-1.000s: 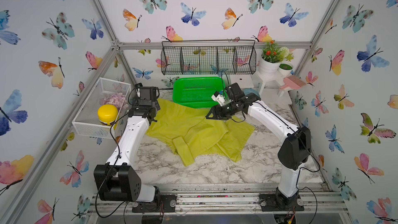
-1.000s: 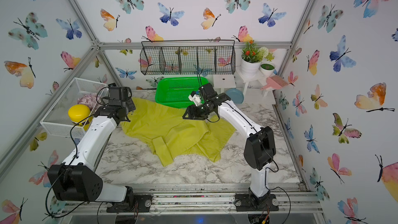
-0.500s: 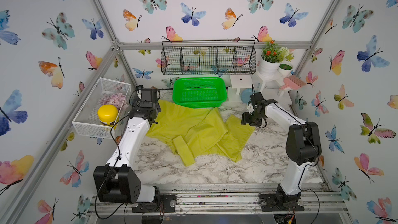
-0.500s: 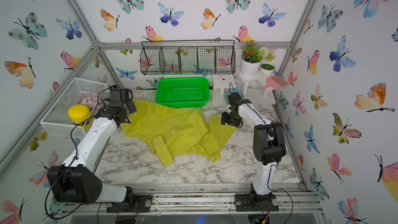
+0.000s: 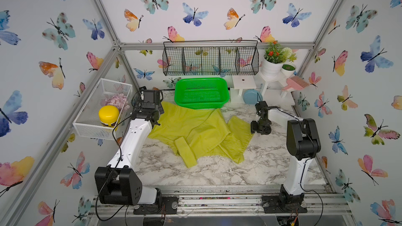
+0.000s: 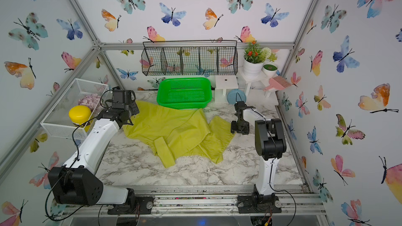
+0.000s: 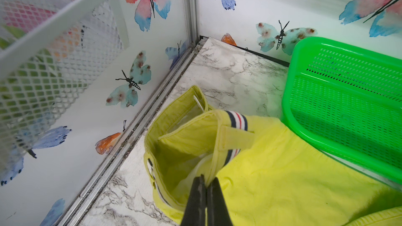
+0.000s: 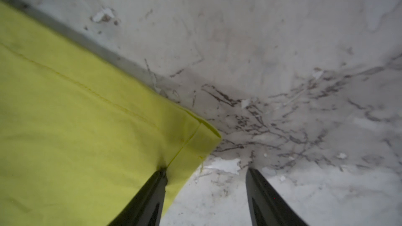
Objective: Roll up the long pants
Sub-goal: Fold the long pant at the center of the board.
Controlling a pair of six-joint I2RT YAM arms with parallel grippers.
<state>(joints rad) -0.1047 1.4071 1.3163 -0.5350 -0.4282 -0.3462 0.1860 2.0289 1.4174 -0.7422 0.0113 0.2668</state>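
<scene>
Marble tabletop [image 5: 217,170]: in both top views the long pants [image 5: 202,131] lie spread and crumpled mid-table, their far edge against the green basket [image 5: 201,79]. At the left wrist, my left pincer [image 7: 206,181] is pinched together on the pants' waistband edge. At the right wrist, my right pincer [image 8: 206,170] stands apart, one finger pressing a hem corner, the other over bare marble.

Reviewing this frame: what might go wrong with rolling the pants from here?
The right fingers are open, one tip on the hem corner of the long pants, the other on bare table; closing may miss the fabric.
The left fingers pinch only a waistband edge; it may slip.
Fabric lies against the green basket; pulling may drag it.
</scene>
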